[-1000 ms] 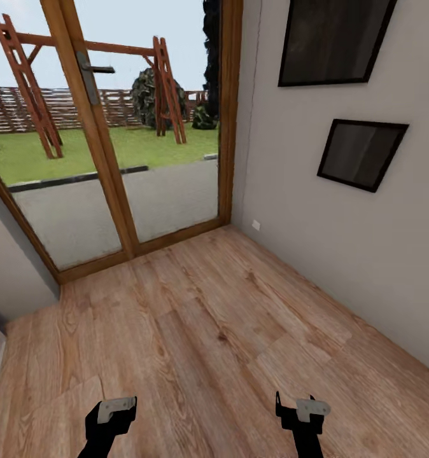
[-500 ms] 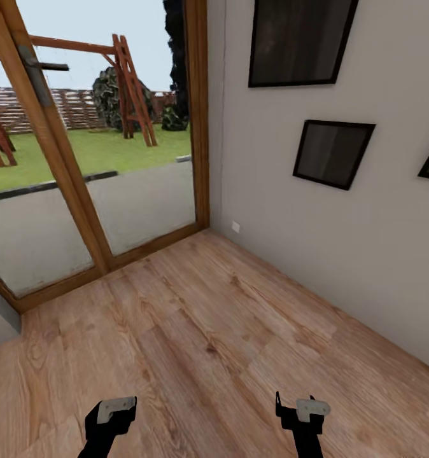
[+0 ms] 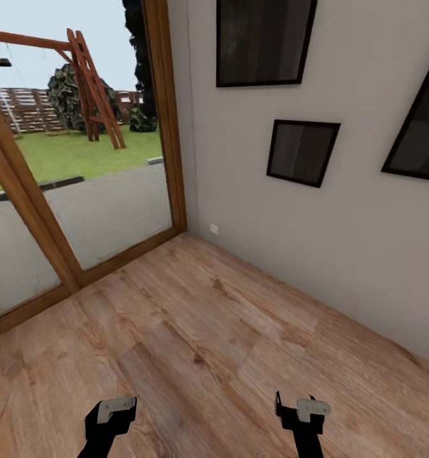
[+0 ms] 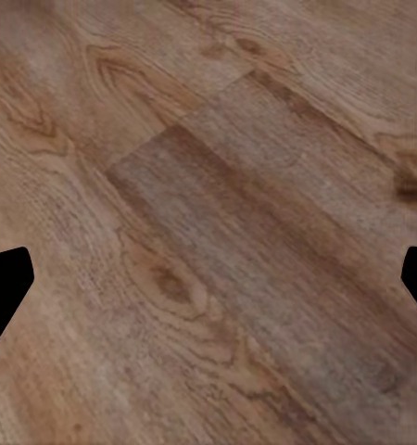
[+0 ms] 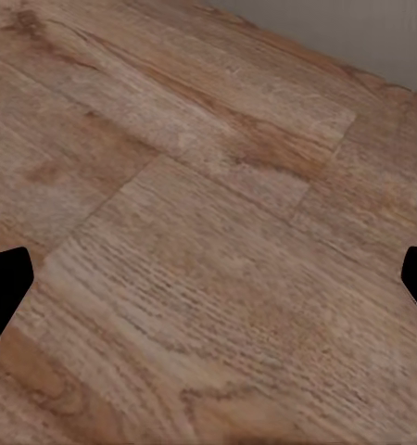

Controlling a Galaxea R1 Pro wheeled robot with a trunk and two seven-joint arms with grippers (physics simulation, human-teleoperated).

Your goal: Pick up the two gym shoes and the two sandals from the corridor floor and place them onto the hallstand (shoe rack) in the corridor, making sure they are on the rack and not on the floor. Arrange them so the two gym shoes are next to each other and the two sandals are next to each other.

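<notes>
The corridor floor, light wood-grain planks, is seen running up to a glazed door w/ a wooden frame, and to a grey wall meeting that door at the corner. Three dark framed pictures are hung on the wall, well above the floor. Through the door glass a lawn, a wooden swing frame and a fence are visible.

No gym shoes, sandals or hallstand are shown in these views; bare planks are all that lies betw. the robot and the door, so the task's things are judged to be elsewhere in the corridor, and a search/drive phase is probably in hand.

The left gripper and right gripper are held low and close to the trunk, on the robot's side of the floor away from the door, likely tucked for travel so nothing is knocked. In the left wrist view the fingertips are seen at opp. edges w/ only planks betw. them: spread wide, nothing held. Same for the right wrist view, fingertips far apart, nothing held, w/ a strip of wall base beyond the planks.
</notes>
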